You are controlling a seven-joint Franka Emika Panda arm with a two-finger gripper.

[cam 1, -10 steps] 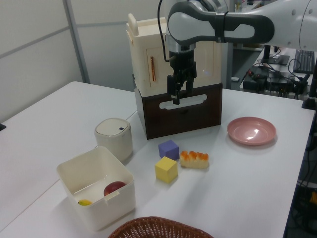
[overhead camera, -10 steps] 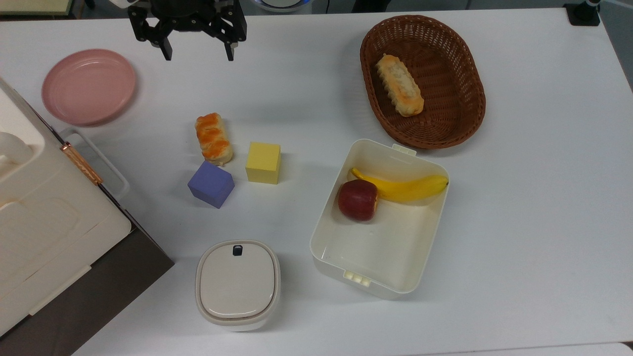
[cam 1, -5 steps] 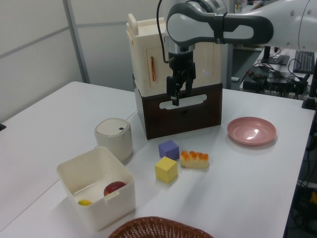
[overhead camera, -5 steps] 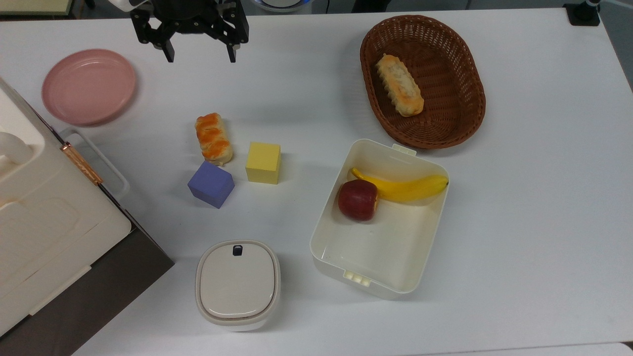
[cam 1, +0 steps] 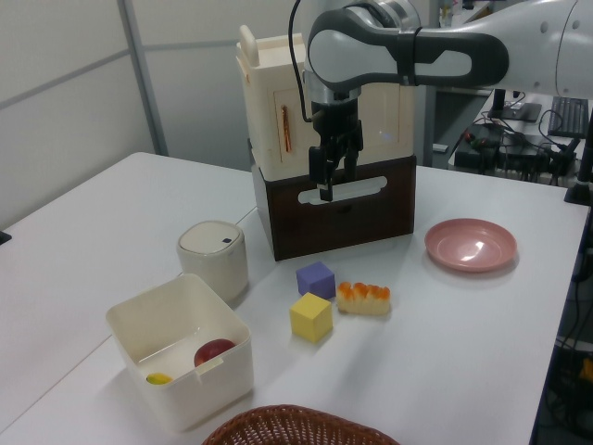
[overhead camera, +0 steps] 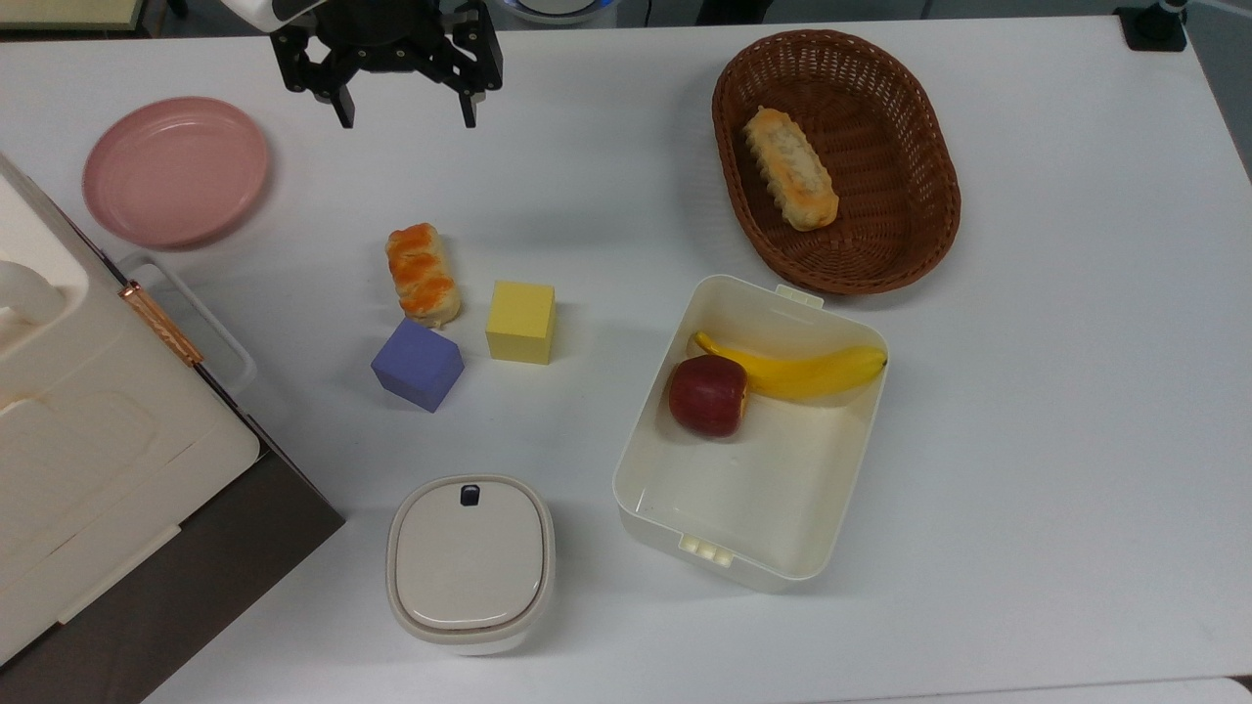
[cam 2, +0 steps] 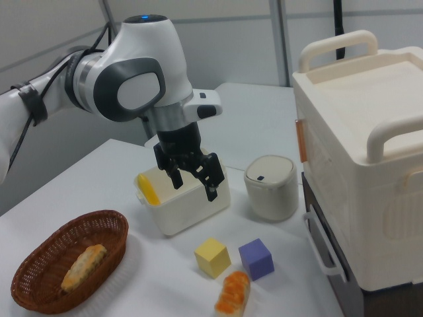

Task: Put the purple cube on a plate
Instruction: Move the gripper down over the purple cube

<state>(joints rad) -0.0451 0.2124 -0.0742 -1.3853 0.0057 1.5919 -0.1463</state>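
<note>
A white table [overhead camera: 1027, 489] carries everything. At the lower left of the top view stands the biggest item, a cream case with handles on a dark brown base [overhead camera: 108, 460]; in the left view it sits at upper centre, behind the arm. The white-and-grey arm [cam 1: 445, 51] reaches in from the upper right of the left view. A brown wicker basket [overhead camera: 919, 225] at the upper right of the top view holds a bread roll [overhead camera: 790, 168]. Right of centre, an open white box [overhead camera: 773, 499] contains a banana [overhead camera: 802, 370] and a red apple [overhead camera: 708, 394]. A round lidded white container [overhead camera: 469, 560] sits at lower centre. The plate [overhead camera: 176, 168] lies bare at the upper left. The gripper [overhead camera: 405, 117], at the top edge of the top view, hangs above the table with its fingers spread wide, holding nothing. Near the middle, the purple cube [overhead camera: 418, 364] rests on the table, well apart from the plate, just beside a glazed pastry [overhead camera: 422, 272] and near a yellow cube [overhead camera: 521, 321]
</note>
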